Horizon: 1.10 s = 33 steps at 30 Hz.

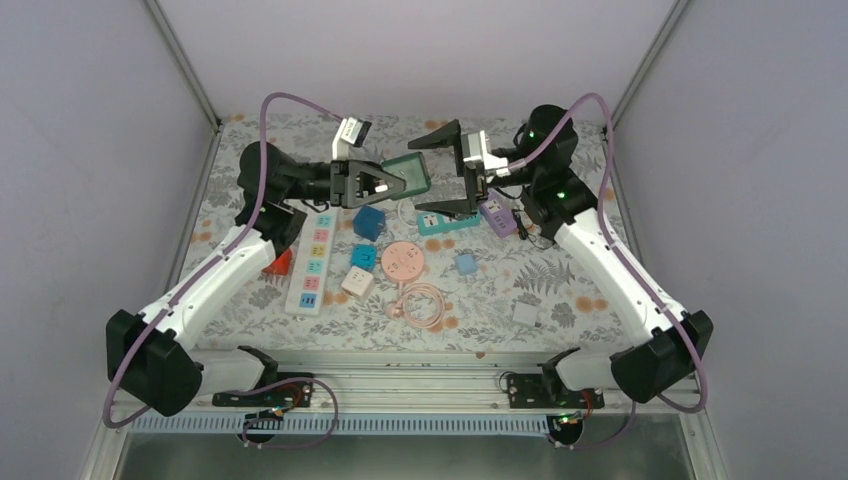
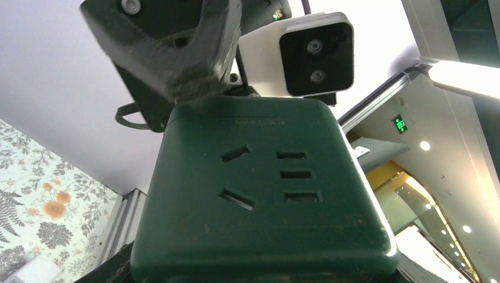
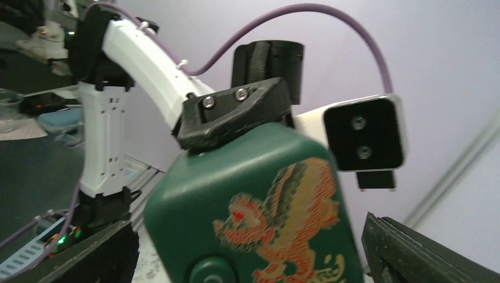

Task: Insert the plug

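Green socket cube [image 1: 412,170] in raised left hand [image 1: 396,178], right hand [image 1: 424,177] splayed around

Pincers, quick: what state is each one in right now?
Left pincer: closed on the green socket cube.
Right pincer: open wide, straddling the cube, gripping nothing.
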Motion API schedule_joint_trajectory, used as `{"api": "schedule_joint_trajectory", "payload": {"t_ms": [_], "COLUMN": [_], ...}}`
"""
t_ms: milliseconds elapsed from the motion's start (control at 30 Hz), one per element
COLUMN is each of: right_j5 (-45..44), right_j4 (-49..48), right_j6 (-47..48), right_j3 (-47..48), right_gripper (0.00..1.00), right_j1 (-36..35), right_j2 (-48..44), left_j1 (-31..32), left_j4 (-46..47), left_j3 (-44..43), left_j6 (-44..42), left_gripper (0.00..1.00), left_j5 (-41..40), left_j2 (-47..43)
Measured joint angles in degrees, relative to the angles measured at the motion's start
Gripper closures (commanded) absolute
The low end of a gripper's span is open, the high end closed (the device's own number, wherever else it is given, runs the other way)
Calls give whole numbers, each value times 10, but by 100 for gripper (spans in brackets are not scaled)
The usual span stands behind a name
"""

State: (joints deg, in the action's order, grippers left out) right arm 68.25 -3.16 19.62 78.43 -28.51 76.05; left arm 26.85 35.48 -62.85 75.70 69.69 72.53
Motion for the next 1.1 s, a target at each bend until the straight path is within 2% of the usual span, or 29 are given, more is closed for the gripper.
{"api": "schedule_joint_trajectory", "payload": {"t_ms": [100,200,300,467,567,667,733,767,833,900,967,1100], "right_j5": [37,52,54,54,59,61,61,63,66,57,34,-53], "right_j4": [21,32,31,15,12,15,16,17,20,31,63,124], "right_j6": [36,58,61,55,61,71,74,76,76,71,73,52], "right_j3": [12,21,26,28,28,23,21,21,20,20,23,17], "right_gripper": [12,13,19,34,53,68,75,77,75,74,74,76], "right_j1": [-5,-12,-22,-30,-30,-30,-30,-31,-35,-41,-41,-40], "right_j2": [13,23,29,37,38,32,27,25,20,11,3,-16], "left_j1": [0,4,9,14,15,18,23,24,25,22,20,15], "left_j4": [-1,-5,-8,-23,-31,-33,-36,-39,-56,-100,-183,-347], "left_j3": [0,0,0,0,0,0,-1,-2,-8,-22,-51,-112], "left_j6": [0,0,-3,-15,-16,-21,-27,-32,-50,-86,-144,-252], "left_gripper": [47,47,47,47,46,33,17,13,1,0,0,0], "left_j5": [0,6,6,7,9,9,8,6,-7,-26,-64,-201], "left_j2": [-6,-9,-10,-13,-16,-17,-18,-19,-22,-26,-31,-50]}}
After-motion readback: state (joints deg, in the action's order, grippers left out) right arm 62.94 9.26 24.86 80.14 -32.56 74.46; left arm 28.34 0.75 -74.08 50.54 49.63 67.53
